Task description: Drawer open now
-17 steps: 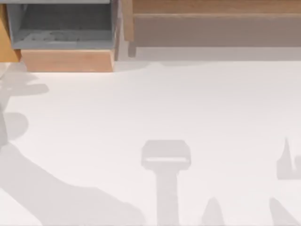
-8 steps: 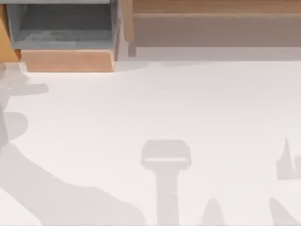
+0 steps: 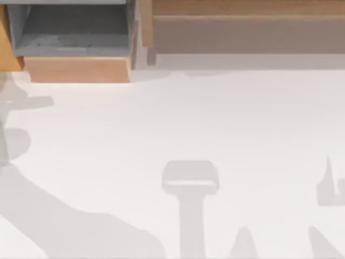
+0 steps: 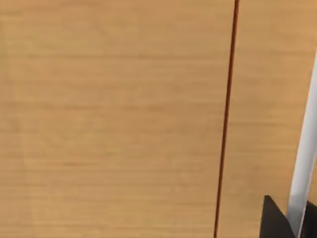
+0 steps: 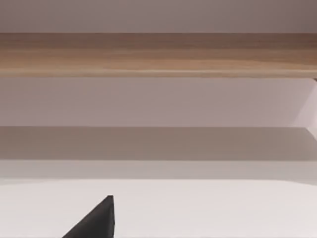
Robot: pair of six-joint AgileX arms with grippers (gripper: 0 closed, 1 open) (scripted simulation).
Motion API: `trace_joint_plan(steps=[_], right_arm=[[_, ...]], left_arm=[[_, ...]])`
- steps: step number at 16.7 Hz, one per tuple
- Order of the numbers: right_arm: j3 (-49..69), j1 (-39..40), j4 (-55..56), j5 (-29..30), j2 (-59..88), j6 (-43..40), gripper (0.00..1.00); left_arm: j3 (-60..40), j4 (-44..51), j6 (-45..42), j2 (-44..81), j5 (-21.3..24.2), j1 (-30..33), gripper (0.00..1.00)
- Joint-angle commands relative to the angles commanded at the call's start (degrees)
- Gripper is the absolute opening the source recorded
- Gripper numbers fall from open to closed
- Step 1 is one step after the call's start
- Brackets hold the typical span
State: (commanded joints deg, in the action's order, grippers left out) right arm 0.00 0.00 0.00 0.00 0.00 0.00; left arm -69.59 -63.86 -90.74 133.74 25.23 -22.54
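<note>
An open cabinet compartment stands at the table's back left, its light-brown base panel facing the table and its speckled grey inside (image 3: 73,35) showing with nothing in it. In the left wrist view my left gripper (image 4: 275,223) is a dark tip very close to a light wooden face (image 4: 109,119), which has a thin dark seam (image 4: 225,119) running down it. My right gripper (image 5: 96,220) shows as a dark tip low over the white table, well short of the furniture.
A long wide wooden board (image 3: 242,32) with a grey-brown face runs along the back right, and its edge (image 5: 158,54) crosses the right wrist view. Arm shadows lie on the white tabletop (image 3: 188,118) at the left and along the front edge.
The arm shadow at the table's left edge has shifted slightly leftward. The drawer has not moved.
</note>
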Motion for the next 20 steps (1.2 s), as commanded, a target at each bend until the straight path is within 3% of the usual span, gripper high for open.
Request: trace_joint_plan(steps=[7, 15, 20], right_arm=[[0.0, 0.0, 0.0, 0.0, 0.0, 0.0, 1.0], [0.0, 0.0, 0.0, 0.0, 0.0, 0.0, 1.0], [0.0, 0.0, 0.0, 0.0, 0.0, 0.0, 1.0]], left_arm=[[0.8, -0.2, 0.4, -0.2, 0.2, -0.6, 0.0], [14.9, -7.1, 0.3, -6.2, 3.6, -3.9, 0.0], [15.7, -7.7, 0.1, -6.4, 3.8, -4.1, 0.0]])
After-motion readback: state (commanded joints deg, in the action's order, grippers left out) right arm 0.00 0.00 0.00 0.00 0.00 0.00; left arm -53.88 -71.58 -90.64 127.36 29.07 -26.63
